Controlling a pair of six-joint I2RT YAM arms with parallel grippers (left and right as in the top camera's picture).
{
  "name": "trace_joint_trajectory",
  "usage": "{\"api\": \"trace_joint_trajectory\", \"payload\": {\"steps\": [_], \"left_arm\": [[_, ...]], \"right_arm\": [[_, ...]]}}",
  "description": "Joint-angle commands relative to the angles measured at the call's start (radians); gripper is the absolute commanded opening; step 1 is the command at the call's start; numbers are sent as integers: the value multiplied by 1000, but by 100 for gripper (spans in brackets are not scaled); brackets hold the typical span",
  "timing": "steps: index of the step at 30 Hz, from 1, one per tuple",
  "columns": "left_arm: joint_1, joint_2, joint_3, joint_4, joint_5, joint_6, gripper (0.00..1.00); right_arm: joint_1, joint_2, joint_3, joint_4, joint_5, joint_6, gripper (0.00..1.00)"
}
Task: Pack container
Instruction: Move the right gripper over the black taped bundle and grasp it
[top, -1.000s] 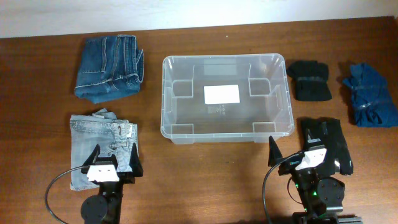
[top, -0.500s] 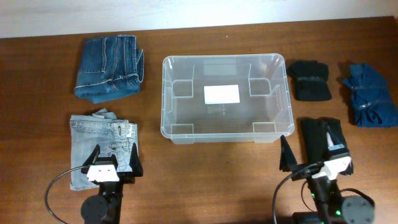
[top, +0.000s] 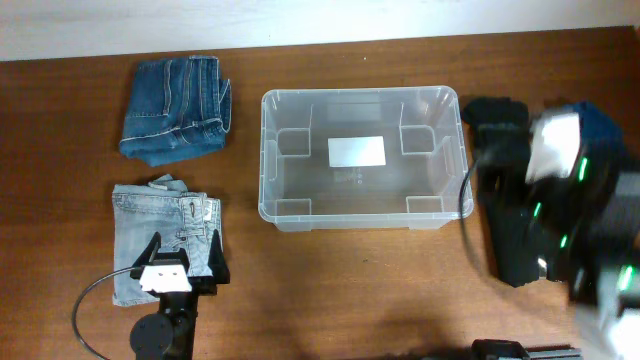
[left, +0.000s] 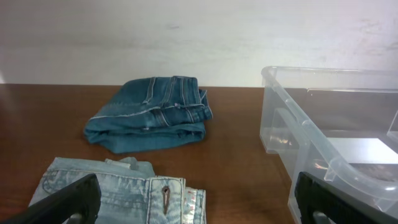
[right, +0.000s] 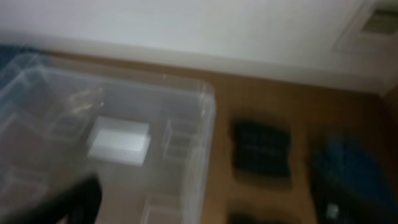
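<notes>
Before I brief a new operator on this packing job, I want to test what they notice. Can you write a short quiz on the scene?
1. True or false: the clear plastic rectangular container already holds folded clothes.
2. Seen from overhead, where do the dark blue folded jeans lie relative to the container? A) to its left B) to its right C) inside it
3. Are the fingers of the left gripper open or shut?

Key: 1 false, it is empty; 2 A; 3 open.

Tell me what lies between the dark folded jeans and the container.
Only bare table separates the dark jeans from the container, shown in the overhead view.
</notes>
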Motion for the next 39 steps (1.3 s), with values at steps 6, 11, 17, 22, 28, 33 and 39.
{"api": "trace_joint_trajectory", "payload": {"steps": [6, 11, 17, 22, 28, 33, 39], "left_arm": [[-3, -6, -4, -5, 0, 19, 99], [-3, -6, -4, -5, 0, 19, 99], [-3, -7, -4, -5, 0, 19, 99], [-3, -6, -4, -5, 0, 19, 99], [-3, -6, -4, -4, 0, 19, 99], [-3, -6, -4, -5, 0, 19, 99], [-3, -6, -4, -5, 0, 19, 99]], "right_arm": [[-274, 605, 822, -455, -140, -8, 99], [-338, 787, 968, -544, -139, -9, 98], [-349, 972, 968, -529, -203, -179, 99], [-347, 1154, 968, -530, -215, -221, 98], [-347, 1326, 968, -517, -134, -267, 99], [-347, 1402, 968, -489, -135, -280, 98], [-352, 1435, 968, -443, -135, -326, 99]]}}
